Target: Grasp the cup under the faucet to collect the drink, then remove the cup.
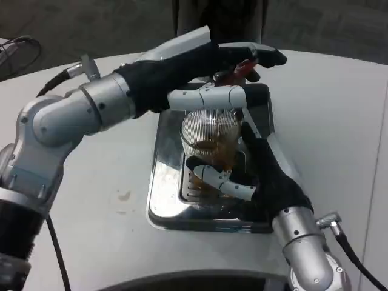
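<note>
The cup (210,144), ribbed and clear, is seen upright in the air above the metal drip tray (162,200) at the middle of the white table (97,212), partly filled with brown drink. The right hand (242,176) is wrapped around its lower part, fingers (209,174) curled across the near face of the glass. The left hand (206,66) is extended above and behind the cup, reaching onto the red faucet lever (241,70); whether the lever is pinched or merely pressed cannot be told.
</note>
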You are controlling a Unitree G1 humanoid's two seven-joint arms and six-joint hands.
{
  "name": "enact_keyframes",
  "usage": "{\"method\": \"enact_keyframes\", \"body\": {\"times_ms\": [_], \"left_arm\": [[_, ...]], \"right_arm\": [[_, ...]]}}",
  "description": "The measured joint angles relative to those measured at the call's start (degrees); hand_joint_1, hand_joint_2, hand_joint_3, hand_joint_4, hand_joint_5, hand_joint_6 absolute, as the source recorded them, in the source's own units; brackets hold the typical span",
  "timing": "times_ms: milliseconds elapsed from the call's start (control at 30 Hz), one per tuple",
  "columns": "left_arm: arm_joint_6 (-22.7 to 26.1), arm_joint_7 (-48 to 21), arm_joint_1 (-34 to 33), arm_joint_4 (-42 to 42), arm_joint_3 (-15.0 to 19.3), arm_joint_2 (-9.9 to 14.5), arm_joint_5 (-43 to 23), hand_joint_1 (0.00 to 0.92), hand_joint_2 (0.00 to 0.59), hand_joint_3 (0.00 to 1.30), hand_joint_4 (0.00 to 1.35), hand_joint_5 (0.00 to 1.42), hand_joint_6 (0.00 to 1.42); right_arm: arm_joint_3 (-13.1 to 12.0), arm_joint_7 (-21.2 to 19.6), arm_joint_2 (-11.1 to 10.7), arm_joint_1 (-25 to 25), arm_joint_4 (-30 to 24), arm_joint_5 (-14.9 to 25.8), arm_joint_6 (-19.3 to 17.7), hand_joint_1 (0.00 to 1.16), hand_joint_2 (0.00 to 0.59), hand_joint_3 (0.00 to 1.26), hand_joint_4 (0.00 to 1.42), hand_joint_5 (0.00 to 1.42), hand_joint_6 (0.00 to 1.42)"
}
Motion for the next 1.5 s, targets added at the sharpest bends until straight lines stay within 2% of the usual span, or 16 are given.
{"method": "enact_keyframes", "body": {"times_ms": [367, 733, 900, 1167, 1500], "left_arm": [[0.24, -0.34, 0.0, -0.34, 0.03, 0.35, -0.01, 0.0, 0.042, 0.21, 0.15, 0.23, 0.15], [0.33, -0.4, -0.01, -0.45, 0.04, 0.38, -0.01, 0.0, 0.042, 0.22, 0.15, 0.23, 0.15], [0.33, -0.4, -0.05, -0.42, 0.03, 0.38, 0.02, 0.0, 0.042, 0.22, 0.15, 0.23, 0.15], [0.3, -0.49, -0.5, 0.08, 0.0, 0.37, 0.04, 0.0, 0.042, 0.22, 0.15, 0.23, 0.15], [-0.18, -0.67, -0.88, 0.93, 0.0, 0.37, 0.05, 0.0, 0.042, 0.22, 0.15, 0.24, 0.15]], "right_arm": [[-0.26, -0.07, 0.1, -2.86, 3.33, 0.19, -0.64, 0.66, 0.215, 0.0, 0.0, 0.02, 0.0], [-0.76, -0.41, 0.33, -3.35, 3.6, 0.16, -0.64, 0.66, 0.213, 0.0, 0.0, 0.01, 0.0], [-1.19, -1.63, 1.09, -3.99, 5.58, 0.2, -0.77, 0.66, 0.213, 0.0, 0.0, 0.02, 0.0], [-2.28, -2.37, 1.63, -5.45, 8.74, 2.38, -3.41, 0.66, 0.216, 0.0, 0.0, 0.03, 0.0], [-2.48, -3.17, 2.11, -5.63, 11.4, 4.13, -5.83, 0.65, 0.217, 0.0, 0.0, 0.05, 0.0]]}}
